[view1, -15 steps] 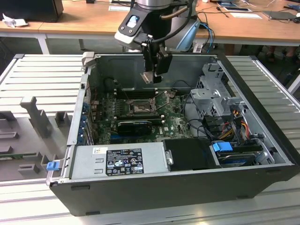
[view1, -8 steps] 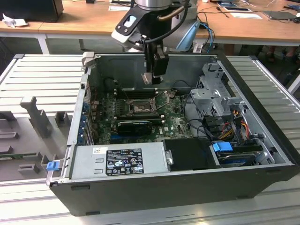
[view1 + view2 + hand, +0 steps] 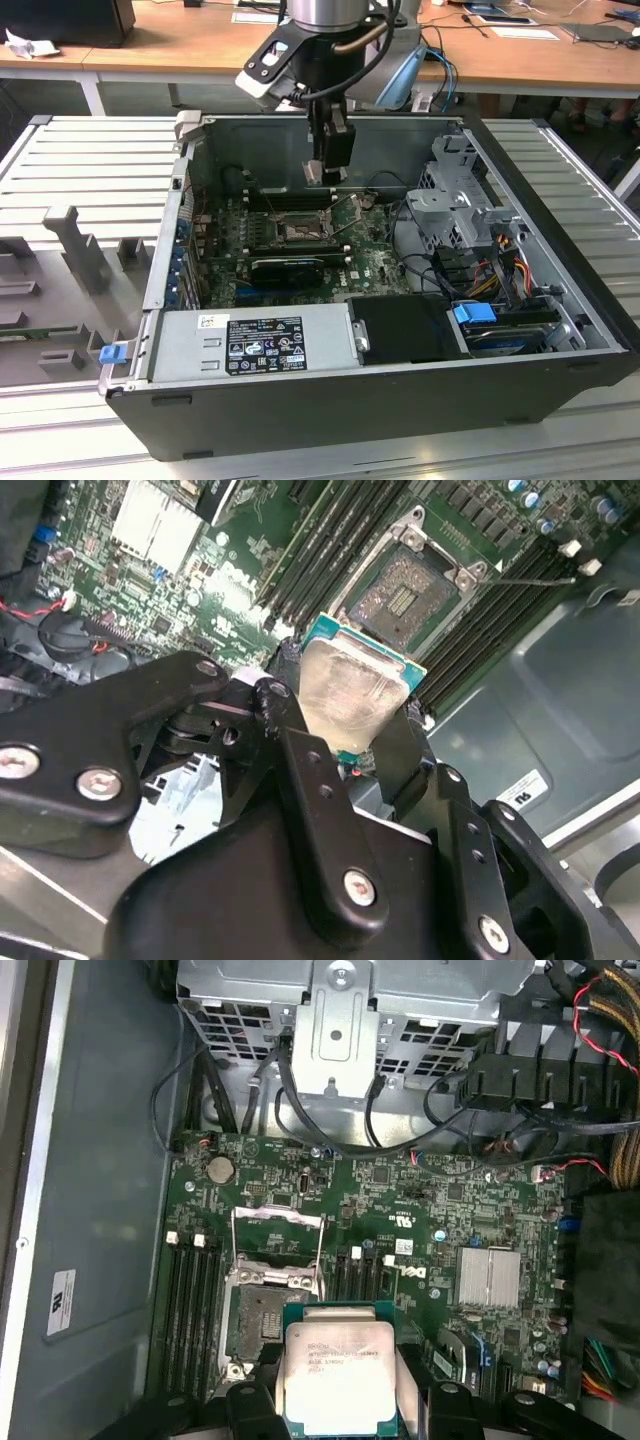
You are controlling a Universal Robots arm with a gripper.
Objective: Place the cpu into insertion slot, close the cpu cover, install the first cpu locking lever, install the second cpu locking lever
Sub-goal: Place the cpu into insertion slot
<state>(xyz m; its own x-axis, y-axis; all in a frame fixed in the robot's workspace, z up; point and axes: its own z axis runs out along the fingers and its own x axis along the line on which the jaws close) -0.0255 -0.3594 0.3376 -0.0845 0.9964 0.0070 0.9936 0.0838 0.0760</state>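
Observation:
My gripper [image 3: 328, 165] hangs inside the open computer case, shut on the cpu [image 3: 338, 1375], a pale silver square chip with a green edge. In the second wrist view the cpu [image 3: 350, 690] sits clamped between the two black fingers [image 3: 285, 670], tilted above the board. The insertion slot [image 3: 258, 1325] is a dark square socket in a metal frame on the green motherboard, just beside and below the chip. In the exterior view the slot [image 3: 298, 232] lies below the gripper with a clear gap between them. The cpu cover [image 3: 280, 1276] stands raised off the socket, thin wire levers swung up beside it.
The case walls surround the motherboard [image 3: 370, 258]. A long black ridged card [image 3: 290, 265] lies on the near side of the socket, with a power supply [image 3: 255, 345] in front. A metal drive cage [image 3: 460, 200] and bundled cables [image 3: 490, 270] fill the exterior view's right. Memory slots [image 3: 320, 550] flank the socket.

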